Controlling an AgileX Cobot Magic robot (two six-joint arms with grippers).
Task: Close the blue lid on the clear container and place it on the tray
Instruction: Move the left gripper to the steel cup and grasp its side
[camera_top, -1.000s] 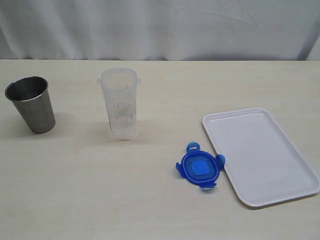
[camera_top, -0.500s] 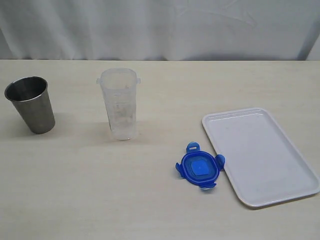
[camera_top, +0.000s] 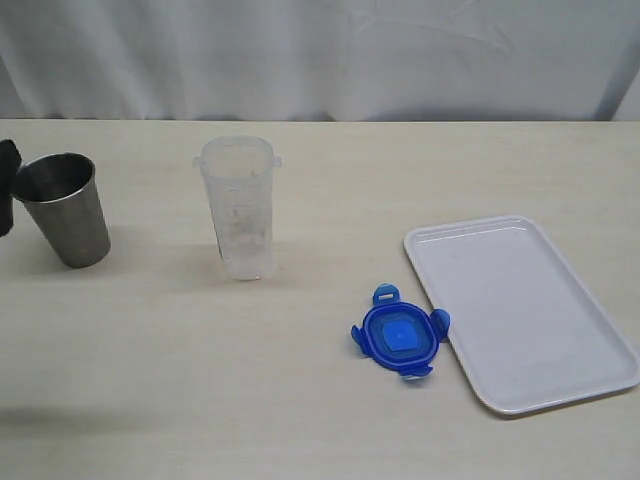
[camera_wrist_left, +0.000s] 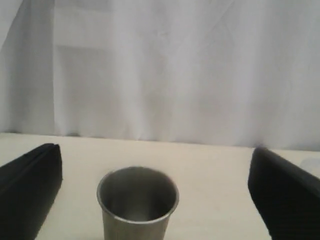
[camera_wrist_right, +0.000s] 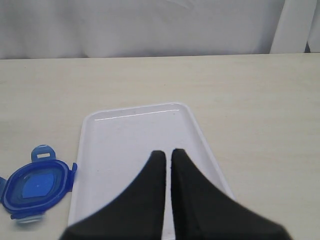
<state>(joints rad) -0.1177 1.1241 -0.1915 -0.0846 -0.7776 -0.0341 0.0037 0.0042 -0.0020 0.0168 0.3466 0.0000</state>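
Observation:
The clear container (camera_top: 238, 208) stands upright and open on the table, left of centre. Flat on the table lies the blue lid (camera_top: 398, 338), touching the near left edge of the white tray (camera_top: 520, 310). My left gripper (camera_wrist_left: 155, 152) is open wide; only a dark part of it (camera_top: 6, 185) shows at the exterior view's left edge. The grey steel cup (camera_wrist_left: 137, 202) stands ahead of and below its fingers, not touched. My right gripper (camera_wrist_right: 167, 152) is shut with nothing in it, held up short of the tray (camera_wrist_right: 135, 135) with the lid (camera_wrist_right: 36, 187) off to one side. It is out of the exterior view.
The grey steel cup (camera_top: 62, 208) stands at the far left, well apart from the container. A white curtain (camera_top: 320, 55) closes off the table's far edge. A dark shadow (camera_top: 40, 420) lies on the table at the near left.
A dark part of my left gripper has come into the exterior view at the left edge beside the steel cup, and a shadow has appeared at the near left. Container, lid and tray have not moved.

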